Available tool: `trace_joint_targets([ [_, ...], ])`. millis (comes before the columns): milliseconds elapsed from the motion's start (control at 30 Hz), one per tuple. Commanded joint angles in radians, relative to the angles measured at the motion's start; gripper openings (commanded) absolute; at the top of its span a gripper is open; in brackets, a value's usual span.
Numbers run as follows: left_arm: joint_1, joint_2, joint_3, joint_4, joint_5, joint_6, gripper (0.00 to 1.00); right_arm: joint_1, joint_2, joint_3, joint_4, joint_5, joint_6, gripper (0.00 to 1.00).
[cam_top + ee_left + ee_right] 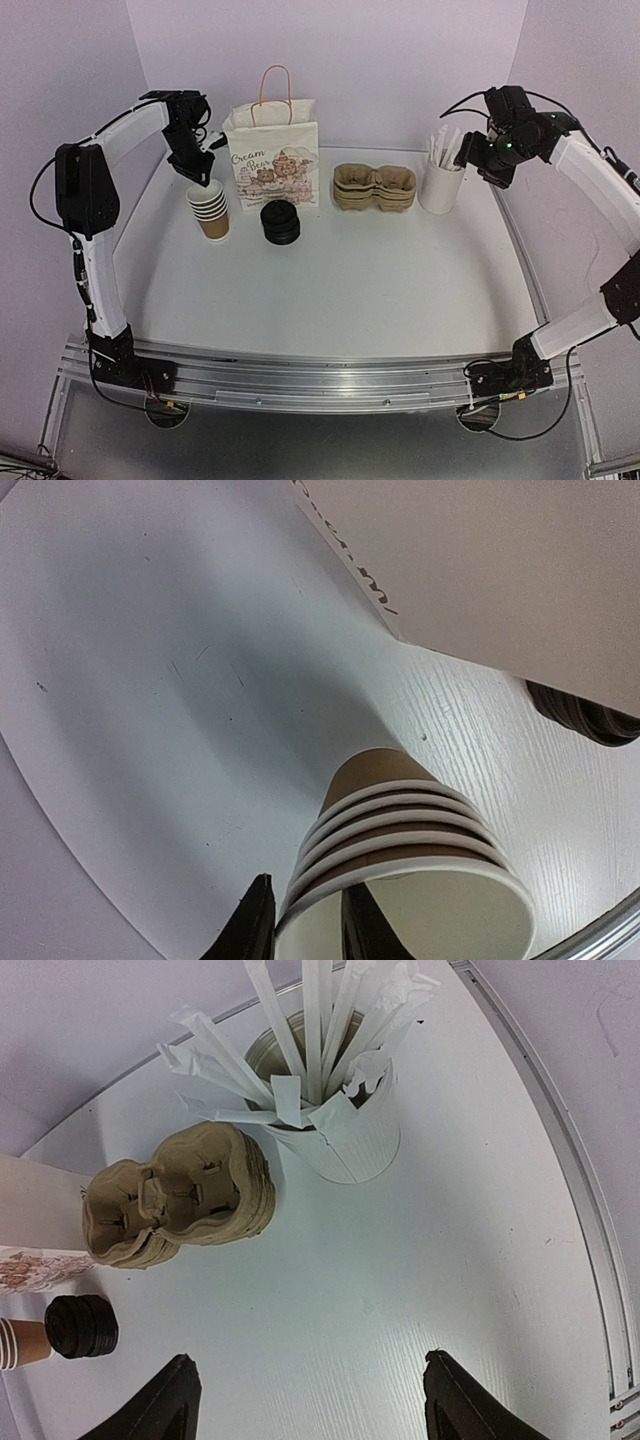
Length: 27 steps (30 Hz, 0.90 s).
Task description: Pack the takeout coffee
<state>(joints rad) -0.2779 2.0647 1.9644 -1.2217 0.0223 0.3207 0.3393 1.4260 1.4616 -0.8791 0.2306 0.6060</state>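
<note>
Left gripper point(307, 888) straddles the rim of the top cup point(450, 920) in the nested stack point(212, 208), at ten o'clock on the table point(400, 290); whether my fingers point(258, 925) pinch the wall yet, I cannot tell. No lidded coffee stands anywhere in view, and the black lids point(280, 222) sit at three o'clock of the stack. Nested cups cling: lifting could drag several up, or tip the stack, I judge

Left jaws sit over the cup stack point(210, 212), perhaps touching it.
</note>
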Motion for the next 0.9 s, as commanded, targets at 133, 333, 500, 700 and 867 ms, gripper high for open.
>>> trace_joint_targets([
  [133,0.002,-0.039,0.017,0.013,0.0,0.022,0.15,0.006,-0.026,-0.01,0.017,-0.013,0.005,0.72],
  [333,0.002,-0.056,0.009,0.003,0.004,0.039,0.0,0.006,-0.019,-0.01,0.02,-0.027,0.005,0.73],
  [500,0.003,-0.061,0.033,-0.042,0.024,0.046,0.0,0.006,-0.013,-0.012,0.023,-0.045,0.005,0.73],
  [700,0.005,-0.063,0.073,-0.117,0.047,0.041,0.0,0.009,-0.004,-0.006,0.029,-0.084,0.008,0.73],
  [867,0.015,-0.084,0.08,-0.148,0.102,-0.002,0.0,0.057,0.012,0.024,0.039,-0.119,0.022,0.72],
])
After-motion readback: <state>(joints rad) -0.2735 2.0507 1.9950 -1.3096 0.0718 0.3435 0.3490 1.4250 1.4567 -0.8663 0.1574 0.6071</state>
